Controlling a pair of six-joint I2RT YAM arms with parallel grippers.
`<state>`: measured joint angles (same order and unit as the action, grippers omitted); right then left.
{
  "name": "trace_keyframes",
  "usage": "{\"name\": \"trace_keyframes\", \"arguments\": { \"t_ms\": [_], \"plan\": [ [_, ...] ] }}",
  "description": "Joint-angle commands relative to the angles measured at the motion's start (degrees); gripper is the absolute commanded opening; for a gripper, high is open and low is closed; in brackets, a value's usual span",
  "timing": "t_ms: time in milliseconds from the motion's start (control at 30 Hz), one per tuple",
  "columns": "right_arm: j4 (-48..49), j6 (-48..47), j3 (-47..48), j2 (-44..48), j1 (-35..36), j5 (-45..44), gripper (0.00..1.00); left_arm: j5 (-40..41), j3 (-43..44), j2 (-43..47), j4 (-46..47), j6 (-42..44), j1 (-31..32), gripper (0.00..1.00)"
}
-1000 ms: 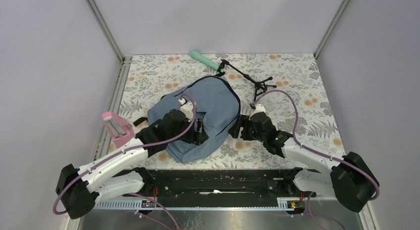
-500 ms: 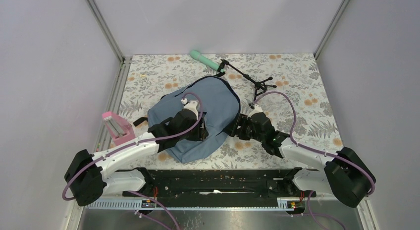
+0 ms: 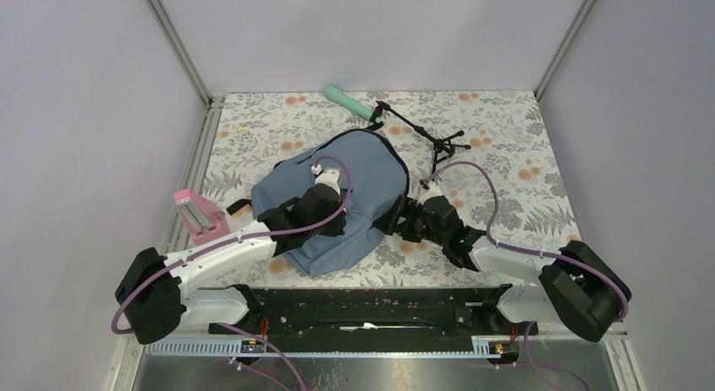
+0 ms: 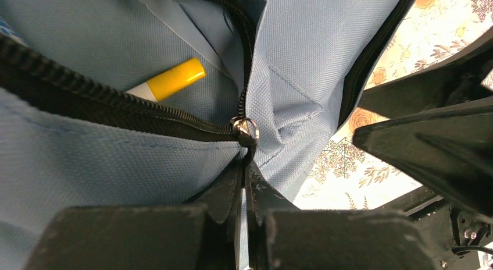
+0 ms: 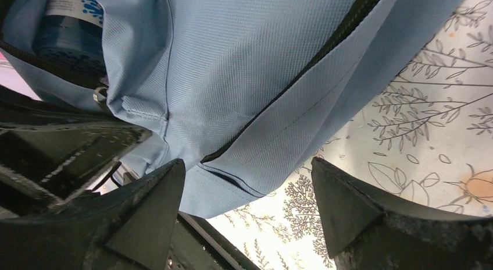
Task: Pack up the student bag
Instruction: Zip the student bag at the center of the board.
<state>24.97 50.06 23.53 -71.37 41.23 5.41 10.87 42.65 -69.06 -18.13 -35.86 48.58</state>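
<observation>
The left gripper (image 4: 244, 176) is clenched just under the zip slider (image 4: 245, 128) of the bag (image 4: 325, 49). It seems to be pinching the pull tab, which is hidden between the fingers. The right gripper (image 5: 247, 165) is released, jaws wide on either side of the bag's near right edge, not yet pressing the cloth.

The bag lies flat mid-table between the arms with its main zip partly open. A yellow marker (image 4: 173, 79) shows inside, beside the slider. A green handle (image 3: 348, 102) and a black tripod (image 3: 426, 136) lie beyond the bag, and a pink item (image 3: 199, 214) lies to its left.

The step in hand looks like working the zip. Next, I judge, the right gripper should clamp the cloth to anchor it while the left draws the slider along the teeth, or the soft fabric will bunch.
</observation>
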Motion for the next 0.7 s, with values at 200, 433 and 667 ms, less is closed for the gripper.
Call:
{"name": "trace_keyframes", "arguments": {
  "t_ms": [200,433,667],
  "plan": [
    [20.77,5.23,-1.71,-11.75,2.29,0.3,0.67,-0.1,3.49,5.19,0.46,8.99,-0.28,0.0],
    [22.26,5.71,-2.34,-13.61,2.21,-1.58,0.07,4.23,6.52,7.13,-4.38,13.55,-0.29,0.0],
    [11.08,-1.97,-2.56,-5.77,2.26,-5.13,0.0,8.97,11.49,6.39,-6.28,19.08,-0.25,0.0]
  ]
}}
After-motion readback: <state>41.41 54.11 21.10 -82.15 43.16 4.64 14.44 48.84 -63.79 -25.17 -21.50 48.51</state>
